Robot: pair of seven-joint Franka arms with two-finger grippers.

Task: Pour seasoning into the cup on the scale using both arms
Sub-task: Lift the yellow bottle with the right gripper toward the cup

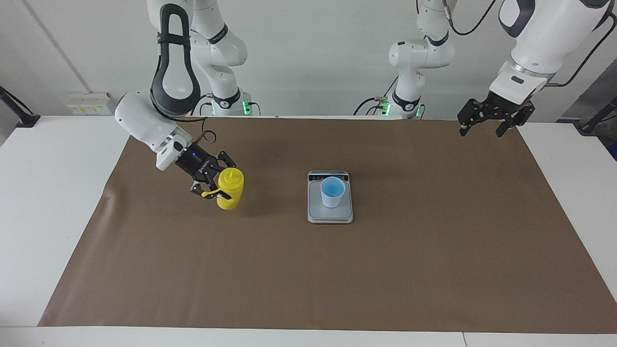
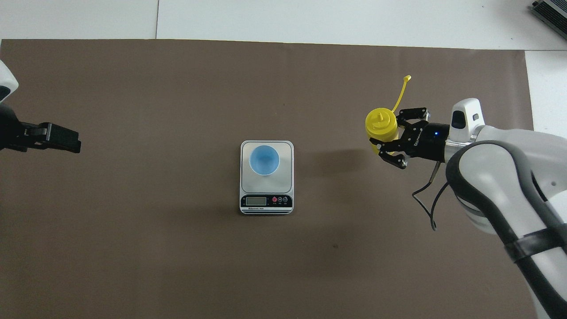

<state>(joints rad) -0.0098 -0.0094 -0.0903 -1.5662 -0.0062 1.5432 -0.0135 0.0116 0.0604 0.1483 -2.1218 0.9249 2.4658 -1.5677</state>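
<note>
The seasoning (image 1: 229,190) (image 2: 380,126) is a yellow squeeze bottle, held nearly upright over the brown mat toward the right arm's end of the table. Its thin cap strap sticks out to one side. My right gripper (image 1: 221,184) (image 2: 385,133) is shut on its upper body from the side. The light-blue cup (image 1: 332,192) (image 2: 264,160) stands upright on the silver-grey scale (image 1: 330,216) (image 2: 288,150) at the middle of the mat. My left gripper (image 1: 481,131) (image 2: 62,141) waits open, raised over the mat's edge at the left arm's end, holding nothing.
A brown mat (image 1: 308,270) (image 2: 177,248) covers most of the white table (image 1: 53,193). The scale's display strip (image 2: 266,201) faces the robots. A dark device (image 2: 549,12) sits at the table's corner farthest from the robots, at the right arm's end.
</note>
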